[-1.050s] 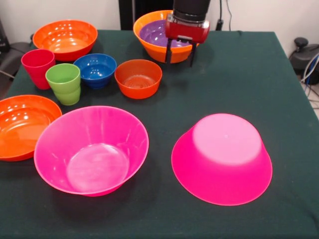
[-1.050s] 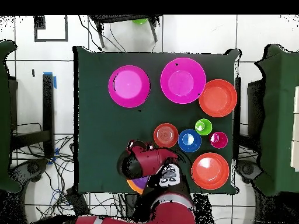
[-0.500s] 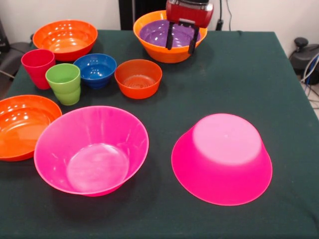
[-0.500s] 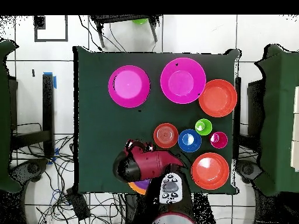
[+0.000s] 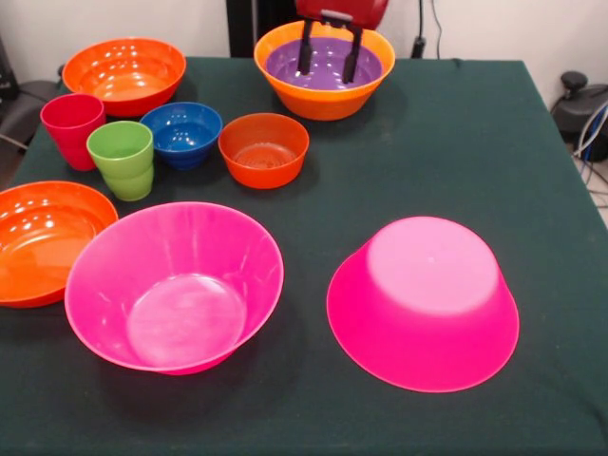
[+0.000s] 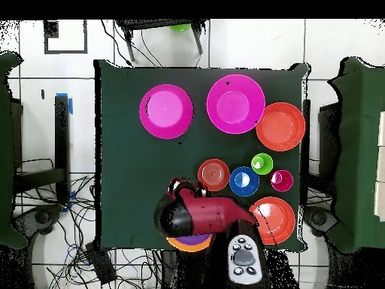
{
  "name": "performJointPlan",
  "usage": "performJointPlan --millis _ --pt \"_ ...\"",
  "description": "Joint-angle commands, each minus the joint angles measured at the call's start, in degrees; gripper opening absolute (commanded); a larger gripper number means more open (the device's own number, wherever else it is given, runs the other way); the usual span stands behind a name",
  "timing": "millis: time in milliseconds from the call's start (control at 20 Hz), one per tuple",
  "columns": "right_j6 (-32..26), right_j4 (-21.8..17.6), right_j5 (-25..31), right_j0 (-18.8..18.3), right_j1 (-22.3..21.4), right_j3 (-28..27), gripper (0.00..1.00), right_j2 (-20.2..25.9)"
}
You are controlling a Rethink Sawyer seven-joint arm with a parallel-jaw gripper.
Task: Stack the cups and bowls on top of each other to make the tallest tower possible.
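You see glossy plastic on the upright hot pink bowl (image 5: 174,287), smooth satin plastic on the upturned hot pink bowl (image 5: 424,299), matt dark green tablecloth (image 5: 446,142).

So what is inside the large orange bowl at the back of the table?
The purple bowl sits nested in the large orange bowl. The open gripper hangs over it, its fingers covering part of the purple inside; nothing else shows there.

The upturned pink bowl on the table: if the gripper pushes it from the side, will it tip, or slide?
Probably slide. The upturned pink bowl rests on its wide rim with the narrower base on top, so tipping seems unlikely. Its satin plastic looks light and stiff, though the green tablecloth may drag on the rim.
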Motion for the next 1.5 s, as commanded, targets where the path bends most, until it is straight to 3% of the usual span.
performJointPlan --millis 50,300,550,1050,1500 --pt "-4.47 -3.54 6.38 -8.27 -2.31 6.22 1.0 8.04" --pt "-7.37 -5.62 7.81 -13.39 -3.87 7.32 1.0 10.06" --pt "-7.88 -9.88 5.8 -17.64 -0.02 6.47 1.0 10.98" --pt "-4.44 -18.11 0.31 -19.82 6.19 4.52 1.0 9.83" --pt "-4.45 -23.87 -0.64 -22.82 10.07 1.35 1.0 10.4"
